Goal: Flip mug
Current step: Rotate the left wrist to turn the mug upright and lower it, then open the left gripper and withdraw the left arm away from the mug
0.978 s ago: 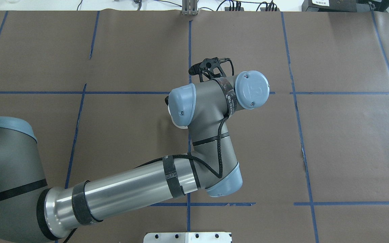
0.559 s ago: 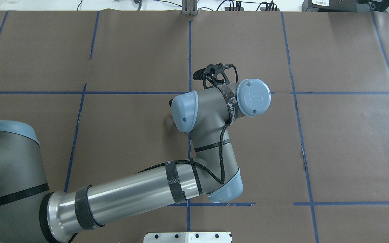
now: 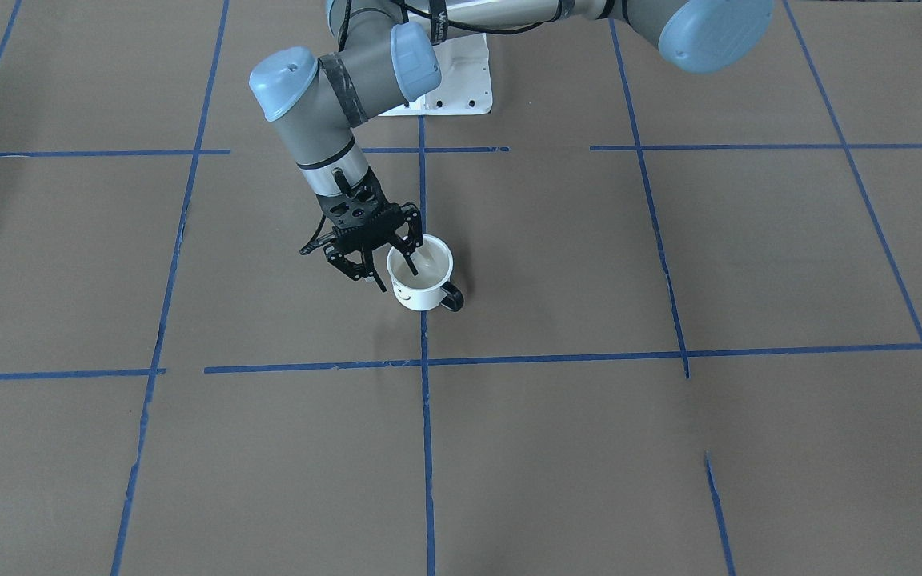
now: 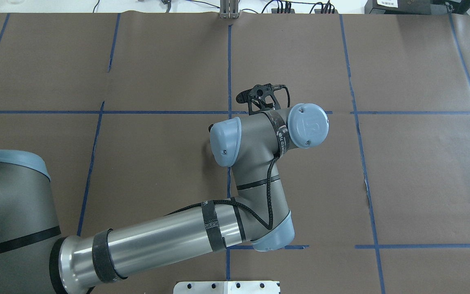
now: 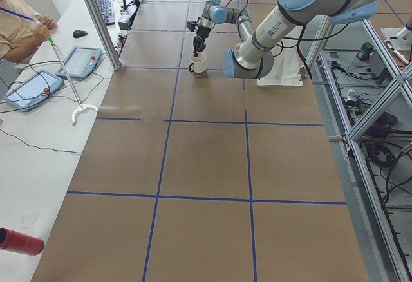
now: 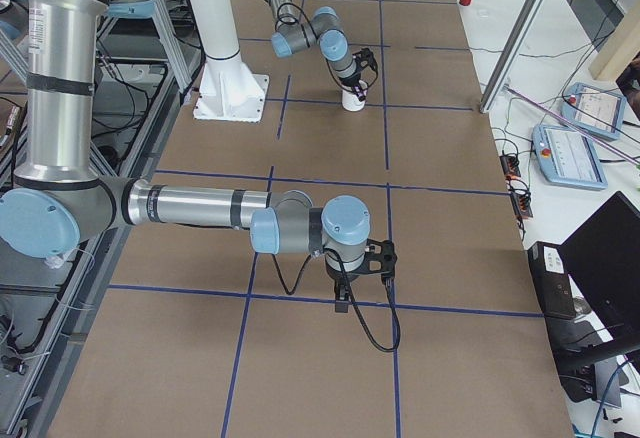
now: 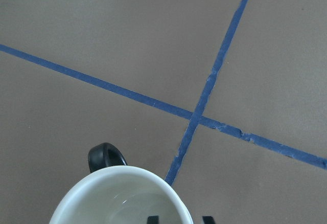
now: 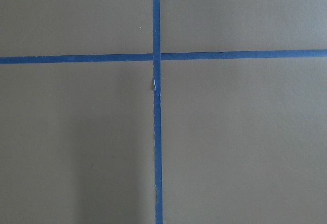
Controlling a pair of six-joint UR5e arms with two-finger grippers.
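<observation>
L gripper (image 3: 389, 270) stood part-open astride the rim of the upright mug (image 3: 422, 280), mid-bench and well off every edge: one finger inside, one outside, wall just released. For a clean flip I'd close square on the wall approx. opp. the handle (image 3: 451, 300), then lift clear before rotating. Mug was hidden under the wrist in overhead and cut off in L wrist cam; R gripper (image 6: 343, 296) opening: wide.

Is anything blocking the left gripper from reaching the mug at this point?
Nothing visible does. The left gripper is at the upright mug and straddles its wall, one finger inside the rim and the other outside, jaws apart. No other object shows beside it on the table.
</observation>
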